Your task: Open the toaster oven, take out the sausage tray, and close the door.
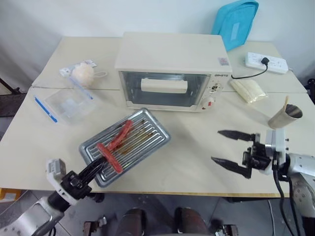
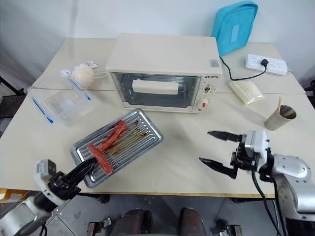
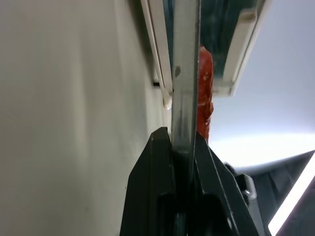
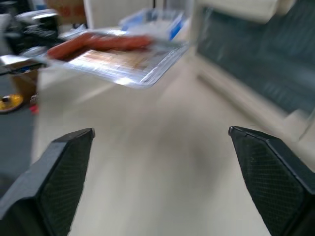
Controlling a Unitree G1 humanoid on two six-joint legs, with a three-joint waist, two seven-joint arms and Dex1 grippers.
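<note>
From the left eye view, the toaster oven [image 1: 173, 71] stands at the middle of the cream desk [image 1: 197, 162], its glass door [image 1: 164, 89] shut, with the bar handle across the window. The sausage tray [image 1: 126, 144] sits in front of the oven, turned at an angle, two red sausages lying on its ridged base. The left tool [image 1: 94, 169] is pinched on the short left edge of the tray. The right tool [image 1: 225, 146] hangs over the desk at the right, fingers spread wide with nothing between them, well apart from the tray. To the left lie a clear plastic box with blue edges [image 1: 66, 104] and a bagged puff [image 1: 82, 74]. A metal cup [image 1: 284, 117] with a stick in it stands near the right edge, with a white power strip [image 1: 266, 62] and a blue pouch [image 1: 235, 20] behind.

In the left wrist view, the black fingers [image 3: 152, 191] press together on the tray's thin metal rim, a sausage [image 3: 204, 96] just beyond.

In the right wrist view, the two fingers stand far apart over bare desk; the tray shows ahead, the oven's door beside it.
</note>
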